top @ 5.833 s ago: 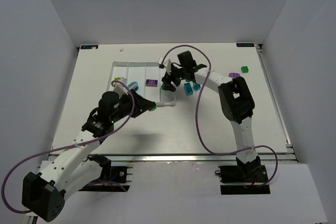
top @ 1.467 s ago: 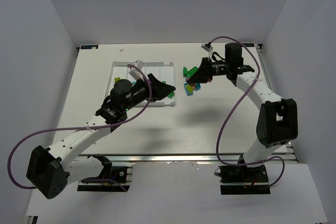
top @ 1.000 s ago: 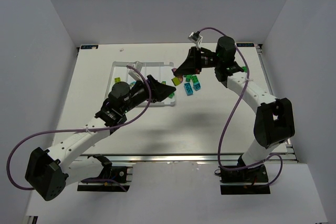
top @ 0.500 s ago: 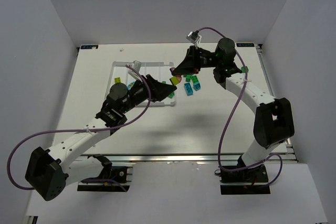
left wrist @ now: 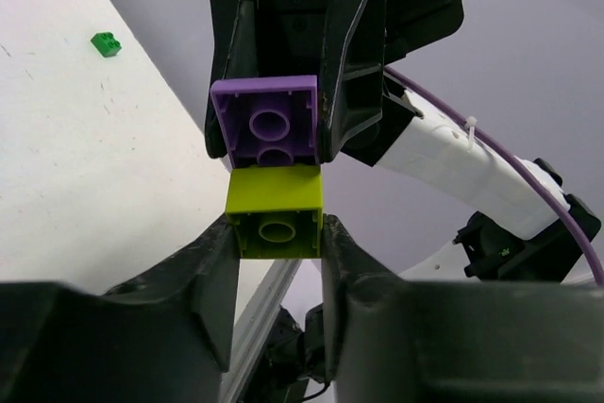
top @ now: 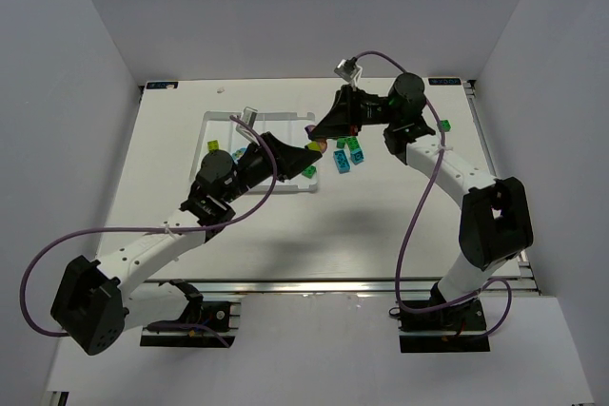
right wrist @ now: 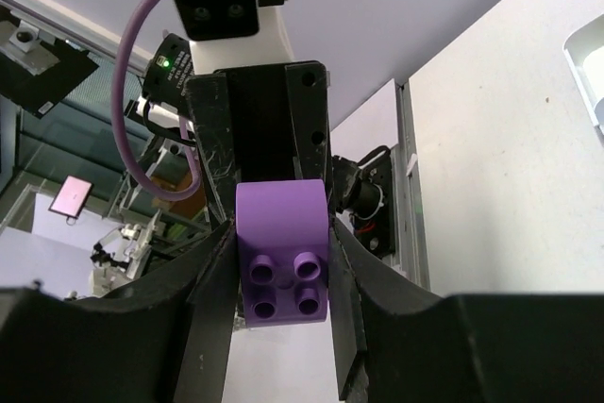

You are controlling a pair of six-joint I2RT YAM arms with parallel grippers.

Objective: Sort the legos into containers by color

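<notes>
Yellow-green brick (left wrist: pixel 274 197) is clamped in left gripper (left wrist: pixel 276 233), purple brick (left wrist: pixel 267 120) in right gripper (right wrist: pixel 280 233), the two bricks held touching, raised near the tray's (top: pixel 213 117) right edge.

The left arm (top: pixel 157 246) reaches diagonally from its base toward the middle of the bench (top: pixel 314 235). Its left gripper (left wrist: pixel 276 233) points away and to the right, fingers clamped on the sides of a yellow-green brick (left wrist: pixel 275 211). The right arm (top: pixel 447 164) rises from its base, bends at the elbow and swings back to the left, wrist raised. The right gripper (right wrist: pixel 281 266) angles down to the left, closed on a purple brick (right wrist: pixel 281 252). The two grippers meet tip to tip. Their bricks appear to touch edge to edge, though firm contact is hard to confirm.
</notes>
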